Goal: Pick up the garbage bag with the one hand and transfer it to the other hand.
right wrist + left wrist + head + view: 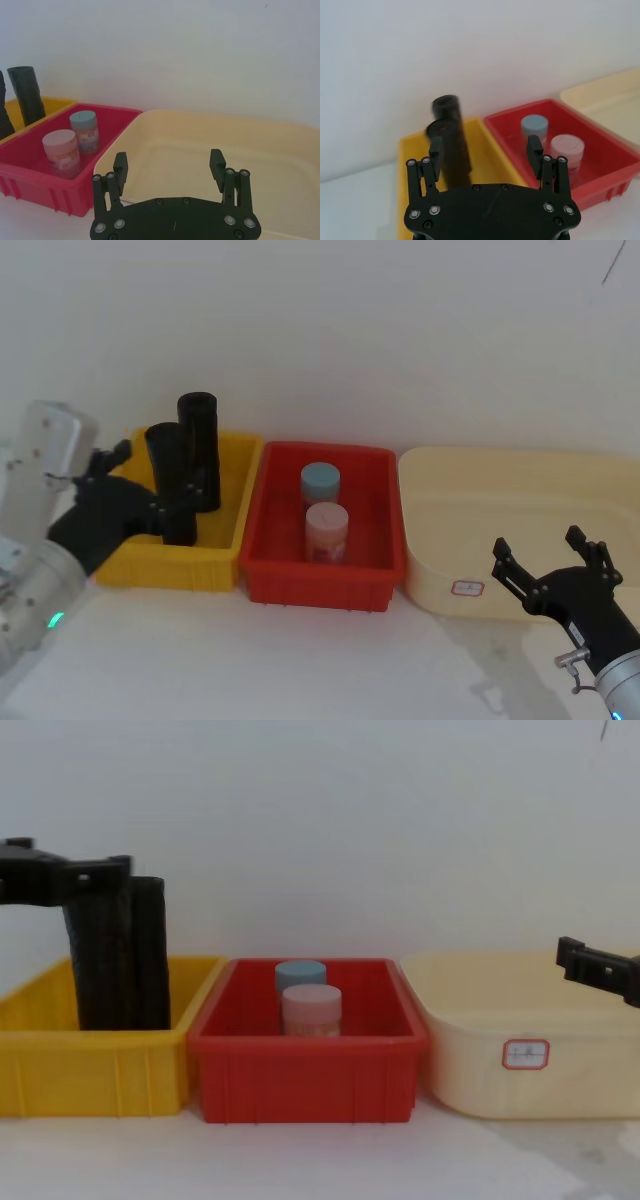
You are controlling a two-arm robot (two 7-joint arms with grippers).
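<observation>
Closing now would catch neither roll: your left gripper (485, 151) is spread short of the bag (172, 480), which stands upright in the yellow crate (170, 565). The second roll (198, 445) stands just behind it, so close that I cannot tell whether they touch. In the left wrist view the bag sits off-centre beyond the fingertips, towards one of them. Reaching straight on from here could shove it aside and may tip it against its neighbour or the crate wall. The bag is a thick, tall cylinder of glossy black plastic with a crinkled skin. I judge it slick and somewhat yielding, so a light pinch may slip on the lift, and a high pinch leaves the long lower part free to swing. The crate is hard moulded plastic with a raised rim, which the bag's bottom could snag on if you lift short. Your right gripper (540, 548) hangs spread by the front of the cream tub (430, 570), well apart from the bag. The way across passes the red crate (320, 585) and its two round jars (326, 525), which a swinging roll could knock.
</observation>
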